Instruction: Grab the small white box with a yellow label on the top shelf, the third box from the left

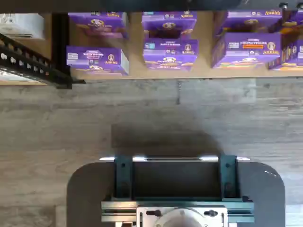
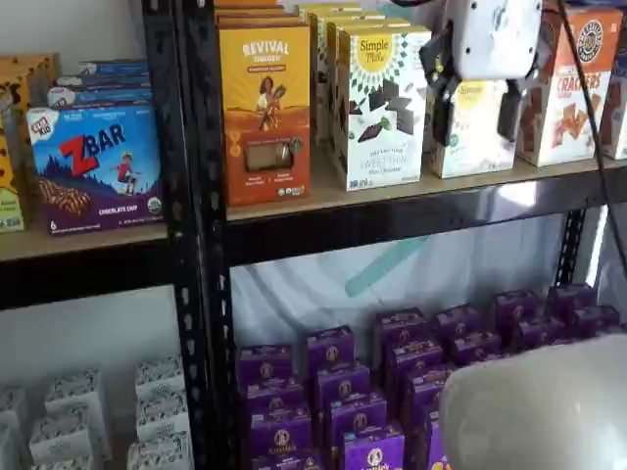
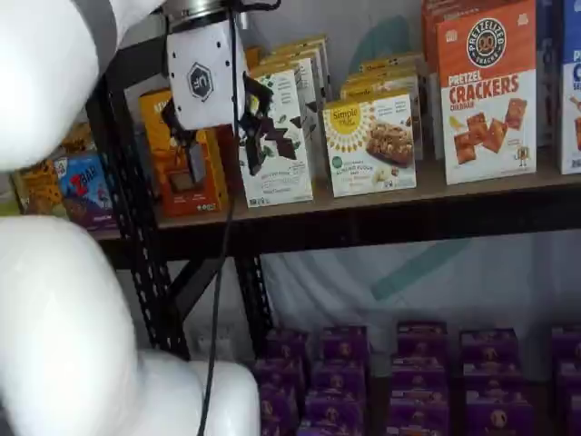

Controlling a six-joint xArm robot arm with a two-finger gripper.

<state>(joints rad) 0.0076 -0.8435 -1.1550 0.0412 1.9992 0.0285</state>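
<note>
The small white box (image 2: 477, 147) with its yellow top band stands on the top shelf (image 2: 411, 191), between a taller white box and an orange crackers box. It also shows in a shelf view (image 3: 370, 145) on the tan board (image 3: 381, 202). My gripper (image 2: 476, 113) hangs in front of the shelf, open, its two black fingers framing the small box with nothing between them. From the side, the gripper (image 3: 227, 145) is well out in front of the boxes, touching none. The wrist view shows neither the small box nor the fingers.
A tall white box with chocolate squares (image 2: 380, 108) and an orange Revival box (image 2: 265, 108) stand left of the small box, a crackers box (image 2: 573, 88) to its right. Purple boxes (image 2: 392, 372) fill the level below. A black upright (image 2: 196, 235) divides the shelves.
</note>
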